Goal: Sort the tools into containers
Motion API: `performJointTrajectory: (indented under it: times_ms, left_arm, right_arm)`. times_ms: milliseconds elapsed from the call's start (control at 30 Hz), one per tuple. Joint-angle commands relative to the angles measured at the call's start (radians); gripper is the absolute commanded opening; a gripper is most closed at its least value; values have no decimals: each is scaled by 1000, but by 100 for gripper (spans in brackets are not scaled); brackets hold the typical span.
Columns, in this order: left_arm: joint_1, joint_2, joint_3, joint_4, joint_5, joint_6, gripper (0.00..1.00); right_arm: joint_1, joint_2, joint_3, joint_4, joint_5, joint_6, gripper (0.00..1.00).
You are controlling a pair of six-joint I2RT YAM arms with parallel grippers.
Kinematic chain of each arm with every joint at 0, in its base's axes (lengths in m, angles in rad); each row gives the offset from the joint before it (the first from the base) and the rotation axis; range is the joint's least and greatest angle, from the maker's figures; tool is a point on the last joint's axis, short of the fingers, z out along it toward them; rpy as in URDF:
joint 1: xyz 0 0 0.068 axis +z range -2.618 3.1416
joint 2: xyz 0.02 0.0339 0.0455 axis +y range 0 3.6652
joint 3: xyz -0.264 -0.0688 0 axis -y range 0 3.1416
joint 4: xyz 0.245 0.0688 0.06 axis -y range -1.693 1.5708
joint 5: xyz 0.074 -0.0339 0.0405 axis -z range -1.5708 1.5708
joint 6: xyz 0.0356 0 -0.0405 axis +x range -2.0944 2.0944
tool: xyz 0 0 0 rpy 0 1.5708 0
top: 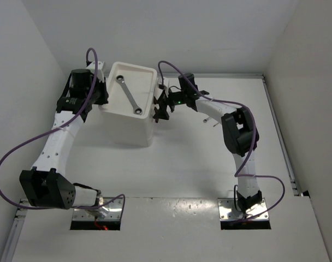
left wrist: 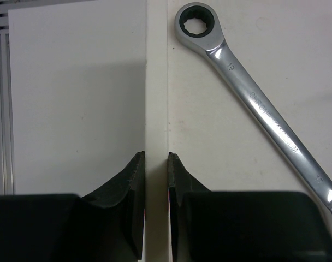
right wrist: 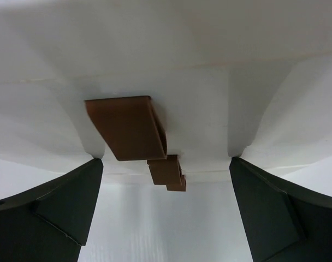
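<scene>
The white drawer unit point(top: 128, 123) stands at the back left. One slim silver wrench point(top: 129, 95) lies diagonally in its tray top. My left gripper point(top: 104, 95) is at the unit's left side. In the left wrist view it point(left wrist: 156, 158) is shut on the tray's rim point(left wrist: 156, 82), with the wrench point(left wrist: 253, 98) just to the right inside the tray. My right gripper point(top: 156, 107) is open at the unit's right side. In the right wrist view it point(right wrist: 166, 202) faces the drawer fronts, and the top reddish-brown handle point(right wrist: 128, 128) sits between its fingers point(right wrist: 62, 202), untouched. The pliers are out of view.
Two lower drawer handles point(right wrist: 166, 170) are stacked beneath the top one. Small thin items point(top: 209, 120), too small to identify, lie on the table beside the right arm's forearm. White walls close in the table at the left, back and right.
</scene>
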Motion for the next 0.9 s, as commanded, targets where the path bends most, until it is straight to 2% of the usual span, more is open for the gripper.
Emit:
performJointTrajectory:
  times_ms: [0, 200, 633, 667, 700, 767, 800, 867]
  left_arm:
    - [-31, 54, -62, -51, 148, -45, 0]
    - [-42, 35, -80, -51, 157, -92, 0]
    - [-111, -98, -206, -8, 95, -175, 0]
    - [-111, -107, -206, -8, 94, -175, 4]
    - [-111, -118, -215, -8, 94, -175, 15]
    - [-111, -132, -225, -8, 107, -185, 29]
    - [-111, -146, -225, -8, 107, -185, 48]
    - [-111, -155, -225, -8, 107, -185, 60]
  right_arm:
    - [48, 12, 58, 204, -50, 127, 99]
    - [5, -65, 7, 165, -30, 124, 99]
    - [-302, -358, -207, 82, -50, 276, 99]
    - [-317, -373, -232, 82, -50, 312, 99]
    - [-331, -387, -246, 82, -50, 337, 99]
    - [-371, -415, -286, 82, -40, 397, 99]
    - [-382, -442, -298, 73, -40, 444, 99]
    - [-400, -477, -339, 42, 3, 466, 99]
